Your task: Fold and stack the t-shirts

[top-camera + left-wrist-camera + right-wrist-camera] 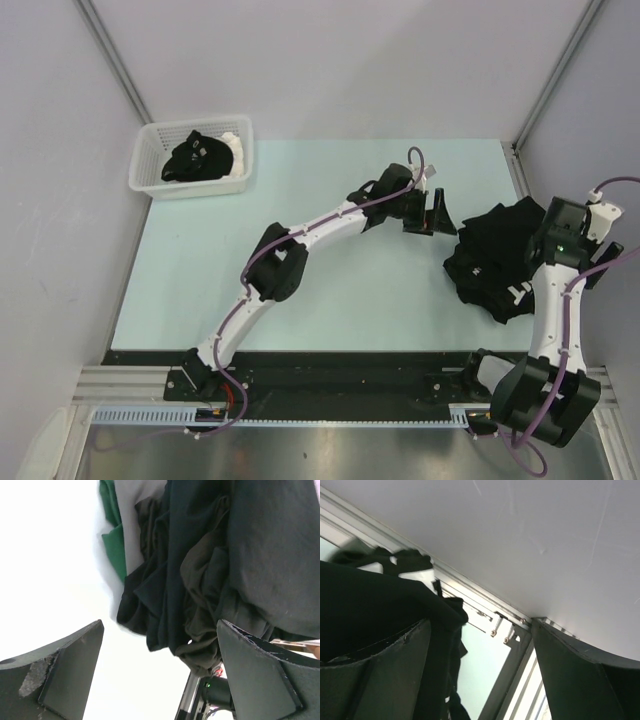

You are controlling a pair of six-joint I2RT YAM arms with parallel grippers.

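A crumpled heap of black t-shirts (497, 258) with a bit of white lettering lies at the right side of the table. My left gripper (437, 213) hovers just left of the heap. Its jaws stand wide open, and the dark folds of cloth (200, 570) hang ahead of them with nothing clamped. My right gripper (480, 675) is at the heap's right edge, open. Black cloth (370, 600) drapes over its left finger (395, 675), and the gap between the jaws shows the grey wall and a metal rail. Another black t-shirt (195, 155) sits bunched in the basket.
The white slotted basket (150, 185) stands at the back left corner of the pale green table (300, 290), with something white (232, 148) beside the shirt inside. Grey walls and metal frame rails (490, 610) close in the back and right sides.
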